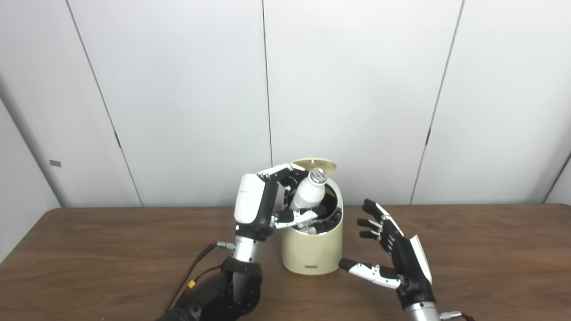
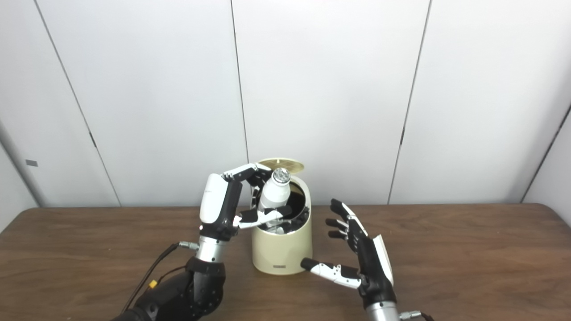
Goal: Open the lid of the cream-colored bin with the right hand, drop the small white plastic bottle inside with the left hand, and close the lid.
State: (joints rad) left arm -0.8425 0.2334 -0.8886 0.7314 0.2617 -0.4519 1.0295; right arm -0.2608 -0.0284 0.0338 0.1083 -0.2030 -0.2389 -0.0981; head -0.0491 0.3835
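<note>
Two arms rise from the bottom edge of the frame onto a dark wooden tabletop (image 1: 89,249), with pale wall panels (image 1: 178,89) filling everything behind. Left of centre, the left hand (image 1: 263,203) stands upright on its wrist, a black cable (image 1: 192,267) trailing down from it toward the lower left. Its fingers (image 1: 279,170) curl over from above and its thumb presses in from below, gripping the small white plastic bottle (image 1: 308,192). The bottle is tilted, its silvery cap (image 1: 318,176) pointing up and to the right, and its lower end sits inside the mouth of the bin (just how far down it reaches is hidden by the thumb). At the centre of the frame stands the cream-colored bin (image 1: 312,249), on the tabletop, its interior dark. Its lid (image 1: 314,164) is raised, standing up at the back rim behind the bottle. To the right of the bin, in the lower right of centre, the right hand (image 1: 395,254) is open, fingers spread and pointing up and left, thumb stretched toward the base of the bin, near it but holding nothing.
</note>
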